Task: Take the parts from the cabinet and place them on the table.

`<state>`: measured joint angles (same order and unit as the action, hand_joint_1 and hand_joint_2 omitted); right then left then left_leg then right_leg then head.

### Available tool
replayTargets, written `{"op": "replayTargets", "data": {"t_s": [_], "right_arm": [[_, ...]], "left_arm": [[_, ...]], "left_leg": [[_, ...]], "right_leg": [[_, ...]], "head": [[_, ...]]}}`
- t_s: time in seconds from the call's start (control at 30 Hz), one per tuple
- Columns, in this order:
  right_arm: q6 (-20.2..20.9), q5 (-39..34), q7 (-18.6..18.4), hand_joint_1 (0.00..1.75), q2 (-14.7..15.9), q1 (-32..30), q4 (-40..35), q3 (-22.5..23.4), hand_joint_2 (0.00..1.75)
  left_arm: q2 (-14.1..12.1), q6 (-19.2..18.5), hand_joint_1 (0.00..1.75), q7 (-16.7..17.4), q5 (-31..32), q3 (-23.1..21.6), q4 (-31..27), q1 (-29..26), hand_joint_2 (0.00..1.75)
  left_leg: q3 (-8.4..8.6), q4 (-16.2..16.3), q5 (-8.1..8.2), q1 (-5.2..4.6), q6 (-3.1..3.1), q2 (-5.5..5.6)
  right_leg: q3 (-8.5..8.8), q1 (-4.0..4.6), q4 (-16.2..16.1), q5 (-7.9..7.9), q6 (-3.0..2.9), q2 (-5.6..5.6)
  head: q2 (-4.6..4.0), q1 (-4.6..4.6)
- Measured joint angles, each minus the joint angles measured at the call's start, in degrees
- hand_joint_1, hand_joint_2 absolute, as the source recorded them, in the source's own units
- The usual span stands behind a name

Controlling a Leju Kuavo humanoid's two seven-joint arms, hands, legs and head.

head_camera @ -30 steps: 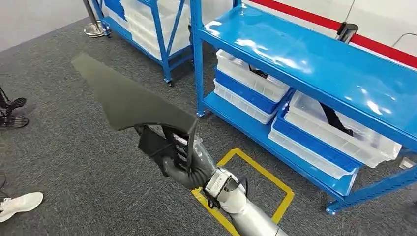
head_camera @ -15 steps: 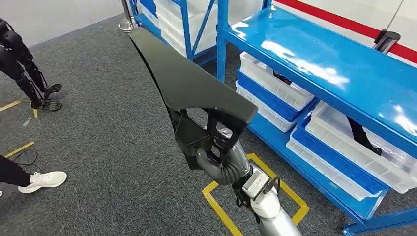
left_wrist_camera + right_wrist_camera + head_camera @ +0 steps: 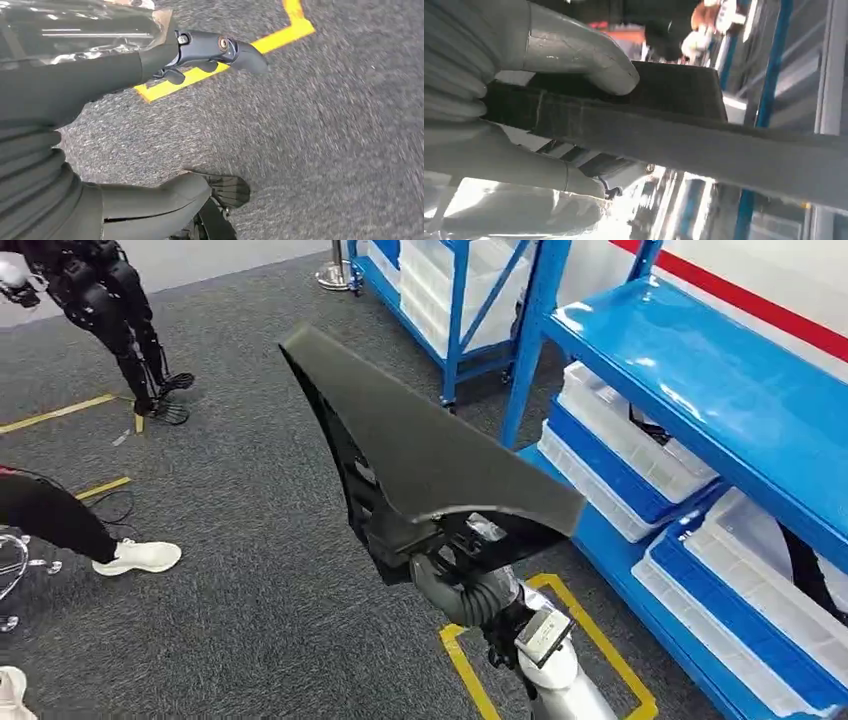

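The right hand [image 3: 450,570] is gripping a long black molded trim panel [image 3: 430,455] by its ribbed lower end at centre frame — stiff, light, tip-heavy — while the left hand [image 3: 150,205] is hanging with fingers [image 3: 227,50] apart, holding nothing.

Bright even overhead light, white glare streaks on the blue shelf top [image 3: 700,380] toward two o'clock, carpet [image 3: 340,150] smeared by motion blur in the left wrist view, right wrist view soft and blown out toward six o'clock
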<state>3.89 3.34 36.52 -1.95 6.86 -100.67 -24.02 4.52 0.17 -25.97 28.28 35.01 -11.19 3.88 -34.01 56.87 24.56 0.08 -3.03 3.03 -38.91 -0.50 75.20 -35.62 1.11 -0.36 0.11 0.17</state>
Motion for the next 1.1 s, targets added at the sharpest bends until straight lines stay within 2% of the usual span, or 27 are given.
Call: {"op": "replayTargets", "data": {"t_s": [0.07,0.1,0.13,0.17,0.2,0.27,0.3,0.33,0.37,0.4,0.43,0.47,0.5,0.53,0.57,0.6,0.63,0.67,0.77,0.8,0.83,0.87,0.9,0.97,1.0,1.03,1.1], "right_arm": [[0.5,-0.52,-0.76,1.75,-0.02,1.76,0.56,-0.04,1.75],[0.59,-0.85,-0.92,1.75,0.0,2.5,0.79,-0.11,1.75],[0.85,-1.35,-0.92,1.75,0.07,3.08,1.22,-0.2,1.75],[0.96,-1.82,-0.81,1.75,0.11,3.39,1.53,-0.31,1.75],[1.09,-2.55,-0.53,1.75,0.28,3.69,1.99,-0.59,1.75],[1.11,-2.91,-0.31,1.75,0.46,4.69,2.38,-0.94,1.75],[1.09,-2.91,-0.31,1.75,0.48,5.44,2.4,-1.12,1.75],[0.94,-2.8,-0.37,1.75,0.5,6.16,2.4,-1.31,1.75],[0.76,-2.82,-0.37,1.75,0.59,6.74,2.23,-1.36,1.75],[0.46,-2.69,-0.52,1.75,0.83,7.28,2.12,-1.35,1.75],[0.28,-2.64,-0.61,1.75,1.07,7.62,2.12,-1.35,1.75],[0.06,-2.64,-0.68,1.75,1.25,7.89,2.07,-1.35,1.75],[-0.13,-2.64,-0.72,1.75,1.4,8.07,1.88,-1.35,1.75],[-0.31,-2.64,-0.9,1.75,1.46,8.27,1.61,-1.35,1.75],[-0.48,-2.62,-1.07,1.75,1.51,8.49,1.29,-1.35,1.75],[-0.59,-2.58,-1.2,1.75,1.49,8.74,0.96,-1.38,1.75],[-0.7,-2.56,-1.42,1.75,1.49,8.96,0.61,-1.4,1.75],[-0.79,-2.56,-1.57,1.75,1.53,9.12,0.37,-1.4,1.75],[-0.85,-2.53,-1.73,1.75,1.6,9.35,0.22,-1.51,1.75],[-0.85,-2.53,-1.73,1.75,1.6,9.46,0.02,-1.55,1.75],[-0.88,-2.53,-1.75,1.75,1.71,9.46,-0.13,-1.57,1.75],[-0.94,-2.56,-1.7,1.75,1.75,9.46,-0.27,-1.64,1.75],[-1.01,-2.62,-1.7,1.75,1.86,9.42,-0.31,-1.64,1.75],[-1.18,-2.64,-1.79,1.75,2.23,9.32,-0.31,-1.64,1.75],[-1.29,-2.64,-1.86,1.75,2.32,9.32,-0.31,-1.64,1.75],[-1.42,-2.67,-1.88,1.75,2.34,9.34,-0.31,-1.64,1.75],[-1.49,-2.64,-1.9,1.75,2.36,9.39,-0.31,-1.64,1.75]], "left_arm": [[-0.04,0.04,0.0,0.0,0.09,-0.02,0.0,-0.06,1.75],[-0.04,0.09,0.0,0.0,0.15,0.0,0.0,-0.01,1.75],[-0.11,0.15,0.0,0.0,0.18,0.02,0.0,0.03,1.75],[-0.15,0.18,0.0,-0.02,0.15,0.04,-0.02,0.09,1.75],[-0.15,0.42,0.0,-0.17,0.15,0.15,-0.02,0.0,1.75],[-0.17,0.59,0.0,-0.48,0.24,0.33,-0.02,-0.34,1.75],[-0.46,0.7,0.0,-0.63,0.4,0.39,-0.02,-0.4,1.75],[-0.3,0.72,0.0,-0.83,0.48,0.39,-0.02,-0.45,1.75],[-0.28,0.72,0.0,-0.92,0.57,0.39,-0.02,-0.3,1.75],[-0.26,0.72,0.0,-0.96,0.61,0.39,-0.02,-0.1,1.75],[-0.24,0.7,0.0,-0.96,0.7,0.39,-0.02,-0.06,1.75],[-0.2,0.7,0.0,-0.94,0.83,0.39,-0.02,-0.12,1.75],[-0.2,0.7,0.0,-0.92,0.96,0.42,-0.02,-0.23,1.75],[-0.2,0.77,0.0,-0.83,1.01,0.42,-0.02,-0.29,1.75],[-0.17,0.9,0.0,-0.72,1.01,0.44,-0.02,-0.29,1.75],[-0.2,1.03,0.0,-0.61,1.01,0.46,-0.02,-0.26,1.75],[-0.2,1.12,0.0,-0.55,1.01,0.46,-0.04,-0.15,1.75],[-0.2,1.18,0.0,-0.39,1.01,0.48,-0.04,0.05,1.75],[-0.28,1.33,0.0,-0.26,1.07,0.61,-0.04,-0.07,1.75],[-0.33,1.38,0.0,-0.24,1.07,0.74,-0.04,-0.1,1.75],[-0.13,1.46,0.0,-0.22,1.07,0.77,-0.04,-0.18,1.75],[-0.2,1.64,0.0,-0.2,1.07,0.79,-0.04,-0.01,1.75],[-0.24,1.77,0.0,-0.2,1.03,0.81,-0.04,0.08,1.75],[-0.24,1.88,0.0,-0.22,1.03,0.83,-0.04,0.14,1.75],[-0.24,1.9,0.0,-0.22,1.03,0.85,-0.04,0.06,1.75],[-0.22,1.9,0.0,-0.22,1.03,0.89,-0.04,-0.03,1.75],[-0.11,1.88,0.0,-0.22,1.03,0.94,-0.04,-0.04,1.75]], "left_leg": [[0.12,0.18,0.0,0.04,0.14,1.89],[0.1,0.49,0.11,0.08,0.34,2.71],[-0.39,0.87,0.21,0.03,0.65,3.36],[-0.64,1.35,0.4,-0.26,1.0,3.92],[-1.21,1.18,0.07,-0.03,1.55,4.41],[-1.53,0.91,-0.32,0.31,2.25,5.31],[-1.78,1.25,0.04,0.53,2.41,5.03],[-2.55,2.55,0.92,0.04,2.68,1.51],[-4.06,5.6,2.71,0.14,2.97,-0.7],[-6.62,10.76,5.05,0.38,3.21,-2.08],[-8.88,15.11,6.68,0.52,3.35,-2.57],[-10.57,18.19,7.37,0.63,3.46,-2.79],[-10.83,18.44,6.85,0.68,3.45,-2.88],[-9.74,16.13,5.16,0.68,3.37,-2.95],[-7.49,11.91,2.96,0.67,3.17,-3.19],[-4.34,6.37,0.66,0.57,2.85,-4.2],[-1.81,1.9,0.26,0.23,2.47,-7.06],[-1.61,1.61,0.61,-0.31,2.17,-7.65],[-1.9,1.45,0.63,-0.82,1.5,-5.51],[-0.87,0.72,0.25,-0.68,1.02,-4.77],[-0.41,0.15,-0.13,-0.27,0.66,-4.26],[-0.32,0.05,-0.4,-0.07,0.17,-3.67],[-0.37,0.05,-0.41,-0.05,0.15,-2.91],[-0.48,0.1,-0.4,-0.08,0.13,-1.19],[-0.46,0.11,-0.4,-0.07,0.14,-0.37],[-0.41,0.13,-0.38,-0.04,0.17,0.51],[-0.22,0.33,-0.31,0.1,0.37,2.31]], "right_leg": [[3.67,-0.29,-8.38,4.36,1.52,0.45],[6.19,-0.63,-13.96,6.72,2.11,1.77],[7.22,-1.14,-16.85,7.24,2.13,5.01],[7.14,-0.89,-17.06,7.39,1.6,4.74],[7.12,-0.62,-16.89,7.55,0.94,3.65],[7.11,-0.48,-16.93,7.8,0.36,2.75],[7.26,-1.32,-17.38,8.15,-0.27,2.1],[7.42,-1.01,-17.47,8.08,-0.63,1.57],[7.5,-0.9,-17.46,7.99,-1.02,0.91],[7.53,-0.63,-17.44,7.91,-1.28,0.03],[7.51,-0.39,-17.44,7.82,-1.41,-0.79],[7.51,-0.25,-17.43,7.74,-1.51,-1.6],[7.54,-0.19,-17.43,7.68,-1.57,-2.27],[7.6,-0.13,-17.43,7.62,-1.62,-2.99],[7.69,-0.09,-17.44,7.56,-1.66,-3.58],[7.86,-0.05,-17.44,7.4,-1.52,-4.16],[8.13,0.06,-17.46,7.24,-1.3,-4.63],[8.07,0.75,-17.46,6.99,-0.89,-5.08],[8.6,0.39,-17.91,6.83,-0.32,-6.6],[9.03,0.81,-17.91,6.56,0.11,-7.06],[8.24,0.38,-16.62,5.92,0.29,-4.1],[7.05,0.36,-13.52,4.39,-0.12,-1.49],[4.83,0.29,-9.12,2.56,-0.47,-0.4],[-0.09,0.15,-0.29,-0.32,-0.56,0.07],[-1.17,0.14,1.02,-0.17,-0.18,0.09],[-0.7,0.09,-0.76,1.12,0.44,0.11],[3.73,-0.34,-10.74,5.89,1.86,0.89]], "head": [[0.0,0.0],[0.0,-0.02],[0.0,0.09],[0.0,-0.04],[0.0,-0.09],[0.0,-0.02],[0.0,0.0],[0.0,-0.09],[0.0,-0.48],[0.0,-0.41],[0.0,-0.46],[0.0,-0.46],[0.0,-0.44],[0.0,-0.46],[0.0,-0.44],[0.0,-0.46],[0.0,-0.44],[0.0,-0.35],[0.0,-0.42],[0.0,-0.39],[0.0,-0.31],[0.0,-0.33],[0.0,-0.04],[0.0,-0.04],[0.0,-0.07],[0.0,-0.06],[0.0,-0.07]]}}
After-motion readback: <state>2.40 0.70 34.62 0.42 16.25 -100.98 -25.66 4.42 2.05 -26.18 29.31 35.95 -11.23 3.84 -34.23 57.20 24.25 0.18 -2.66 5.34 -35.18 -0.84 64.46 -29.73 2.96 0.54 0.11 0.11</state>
